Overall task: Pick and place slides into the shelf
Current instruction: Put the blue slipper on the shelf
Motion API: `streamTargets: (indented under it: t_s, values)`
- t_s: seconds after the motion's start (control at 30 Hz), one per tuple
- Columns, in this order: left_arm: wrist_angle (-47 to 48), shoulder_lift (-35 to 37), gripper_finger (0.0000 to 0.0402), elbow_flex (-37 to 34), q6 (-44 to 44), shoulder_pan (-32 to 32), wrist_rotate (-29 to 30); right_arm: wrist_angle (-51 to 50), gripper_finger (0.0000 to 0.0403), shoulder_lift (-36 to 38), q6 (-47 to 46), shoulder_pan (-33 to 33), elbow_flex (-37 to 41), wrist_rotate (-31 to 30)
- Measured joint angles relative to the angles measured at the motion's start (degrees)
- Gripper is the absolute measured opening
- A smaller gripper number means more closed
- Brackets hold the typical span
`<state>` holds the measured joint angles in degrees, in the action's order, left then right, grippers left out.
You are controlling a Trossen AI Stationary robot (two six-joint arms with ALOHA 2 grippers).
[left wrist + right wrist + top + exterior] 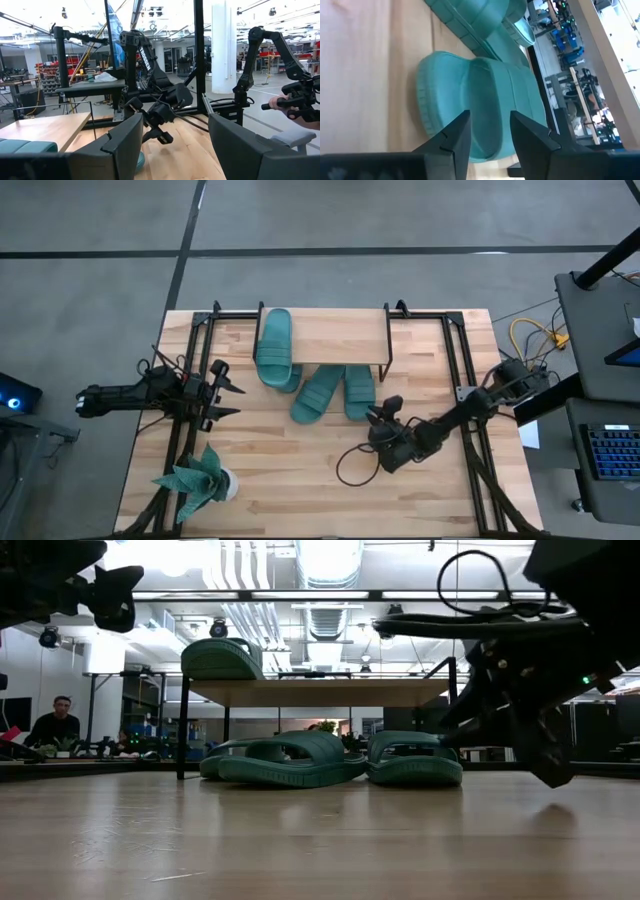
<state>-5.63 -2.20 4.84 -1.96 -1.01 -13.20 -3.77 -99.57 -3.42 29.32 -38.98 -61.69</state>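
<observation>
Left gripper (pixel 170 150): two dark fingers (pixel 120 150) spread wide, nothing between them. Beyond, over the wooden table (pixel 185 150): right arm with its gripper (pixel 159 125); teal slide (pixel 22 146) on light plank shelf (pixel 45 129). Far side: a person's hand (pixel 280 104) gripping a dark handle.

Right gripper (pixel 383 412) low mid-table, jaws parted; left gripper (pixel 232 400) wide open at the left.

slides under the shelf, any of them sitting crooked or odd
Yes. Under the shelf, one slide lies angled, its heel end against the straight slide beside it. A third sits on top at the left end, neatly lengthwise.
</observation>
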Motion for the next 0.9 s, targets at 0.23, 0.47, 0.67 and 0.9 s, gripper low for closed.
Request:
streamTargets:
  t_s: [0.23,0.47,0.67,0.9]
  values:
    - [-0.1,0.0,0.0211,0.0,0.0,0.0,0.0,0.1,0.0123,0.0,0.0,-2.5,0.0,0.1]
    - [-0.1,0.0,0.0211,0.0,0.0,0.0,0.0,0.2,0.0123,0.0,0.4,-3.8,0.0,0.2]
    - [0.0,0.0,0.0211,0.0,0.0,0.0,0.0,0.2,0.0121,0.0,3.4,-5.1,0.0,4.7]
    - [0.0,0.0,0.0211,0.0,0.0,0.0,0.0,0.2,0.0118,0.0,5.1,-6.5,0.0,2.8]
